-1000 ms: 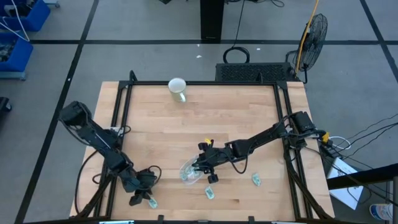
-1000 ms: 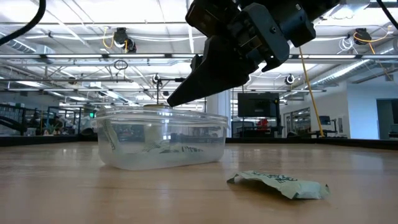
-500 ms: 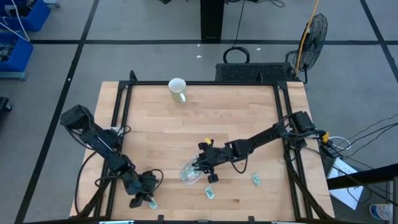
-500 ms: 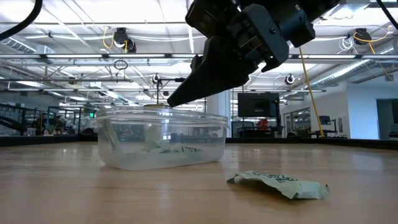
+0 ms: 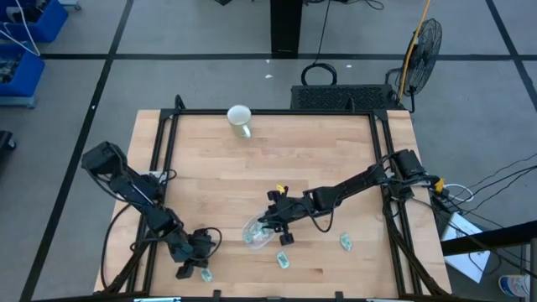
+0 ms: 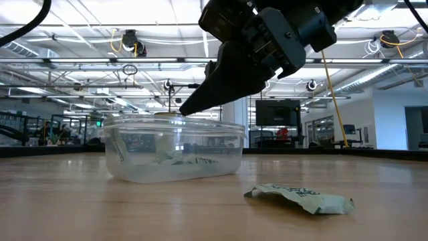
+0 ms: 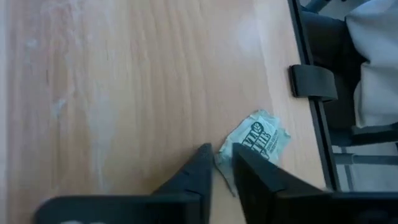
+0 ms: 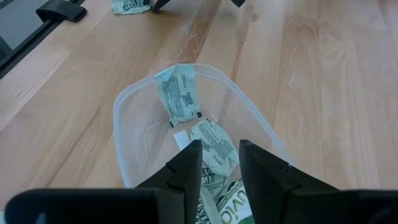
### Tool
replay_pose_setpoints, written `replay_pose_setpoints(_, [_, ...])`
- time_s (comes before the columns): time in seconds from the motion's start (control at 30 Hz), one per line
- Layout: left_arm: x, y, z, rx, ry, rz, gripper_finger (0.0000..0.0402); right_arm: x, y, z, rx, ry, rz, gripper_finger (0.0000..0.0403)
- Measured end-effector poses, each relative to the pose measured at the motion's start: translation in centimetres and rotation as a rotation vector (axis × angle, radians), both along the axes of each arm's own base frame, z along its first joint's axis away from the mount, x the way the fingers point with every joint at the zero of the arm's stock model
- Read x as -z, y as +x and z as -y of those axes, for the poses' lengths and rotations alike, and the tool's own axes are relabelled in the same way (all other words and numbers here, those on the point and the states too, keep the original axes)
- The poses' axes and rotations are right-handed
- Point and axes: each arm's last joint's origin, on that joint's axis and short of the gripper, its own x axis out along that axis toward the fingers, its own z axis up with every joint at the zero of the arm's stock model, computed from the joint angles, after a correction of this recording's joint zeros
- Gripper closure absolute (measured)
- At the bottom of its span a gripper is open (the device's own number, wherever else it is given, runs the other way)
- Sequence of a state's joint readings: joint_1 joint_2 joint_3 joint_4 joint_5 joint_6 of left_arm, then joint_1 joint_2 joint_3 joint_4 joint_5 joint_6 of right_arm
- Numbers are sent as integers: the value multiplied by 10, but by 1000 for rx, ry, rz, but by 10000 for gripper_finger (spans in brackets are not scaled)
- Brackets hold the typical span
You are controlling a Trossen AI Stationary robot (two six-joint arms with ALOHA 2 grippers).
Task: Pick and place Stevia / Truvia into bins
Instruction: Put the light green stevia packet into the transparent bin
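Note:
My left gripper (image 5: 200, 270) is low at the table's near left corner, closing on one pale green Stevia sachet (image 7: 260, 138), which also shows from above (image 5: 206, 274). My right gripper (image 8: 221, 155) hovers over the see-through plastic bowl (image 5: 254, 233), its fingers a little apart and holding nothing; in the low view its tip (image 6: 184, 107) is just above the bowl's rim (image 6: 174, 124). Several sachets lie in the bowl (image 8: 214, 146), and one (image 8: 177, 93) leans against its wall. Two more sachets lie flat on the wood (image 5: 284, 261) (image 5: 346, 242). My left gripper is about to pinch the sachet by the edge nearest the fingers (image 7: 225, 151), between the two fingertips, which come from above. The rest of the sachet lies on the table beyond the fingers. Only that edge reaches into the narrow gap.
A white mug (image 5: 240, 120) stands at the far edge. Black frame rails run along the table's sides (image 5: 159, 159) (image 7: 311, 118), one close to the left gripper. The crumpled loose sachet (image 6: 301, 197) lies near the bowl, with bare wood between the mug and the bowl.
My left gripper has edged a little toward the table's right, onto the sachet at the near left corner. My right gripper has stayed still over the bowl.

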State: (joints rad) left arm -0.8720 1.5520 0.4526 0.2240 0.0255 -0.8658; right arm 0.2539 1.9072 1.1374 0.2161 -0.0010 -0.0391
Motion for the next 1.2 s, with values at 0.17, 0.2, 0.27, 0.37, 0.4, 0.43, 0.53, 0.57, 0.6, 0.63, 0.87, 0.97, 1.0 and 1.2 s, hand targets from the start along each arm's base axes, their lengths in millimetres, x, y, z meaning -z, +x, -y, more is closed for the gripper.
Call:
replay_pose_setpoints(0.17, [-1, 1, 0, 58, 6, 45, 393, 0, 0, 0, 0, 0, 0, 303])
replay_pose_setpoints(0.2, [-3, 2, 1, 89, 5, 83, 393, 0, 0, 0, 0, -1, 0, 303])
replay_pose_setpoints(0.27, [-6, 5, 1, 145, 17, 158, 393, 0, 0, 0, -1, -1, 1, 303])
replay_pose_setpoints(0.37, [-25, 17, 1, 169, 36, 286, 397, 0, 0, 0, -1, 0, 4, 303])
replay_pose_setpoints(0.4, [-34, 22, 0, 163, 49, 331, 397, -1, 0, 0, -1, 0, 6, 303])
replay_pose_setpoints(0.43, [-41, 27, -2, 157, 79, 363, 397, -1, 0, 0, -1, 0, 7, 303])
replay_pose_setpoints(0.53, [-59, 40, -10, 162, 219, 421, 398, -9, -3, 1, 3, 7, 9, 303])
replay_pose_setpoints(0.57, [-68, 46, -12, 163, 256, 446, 398, -15, -5, 1, 5, 11, 12, 303])
replay_pose_setpoints(0.6, [-77, 53, -14, 166, 293, 469, 397, -21, -8, 1, 5, 12, 9, 303])
replay_pose_setpoints(0.63, [-83, 59, -17, 178, 330, 476, 397, -28, -12, 2, 6, 13, 2, 303])
replay_pose_setpoints(0.87, [-95, 94, -50, 231, 514, 437, 396, -65, -44, 5, 112, 156, -64, 303])
replay_pose_setpoints(0.97, [-92, 109, -65, 225, 544, 440, 398, -61, -61, 2, 117, 188, -84, 303])
replay_pose_setpoints(1.0, [-91, 110, -70, 222, 553, 427, 399, -57, -67, 0, 115, 192, -97, 303])
replay_pose_setpoints(1.2, [-84, 129, -84, 189, 504, 433, 396, -43, -96, 2, 180, 266, -153, 303])
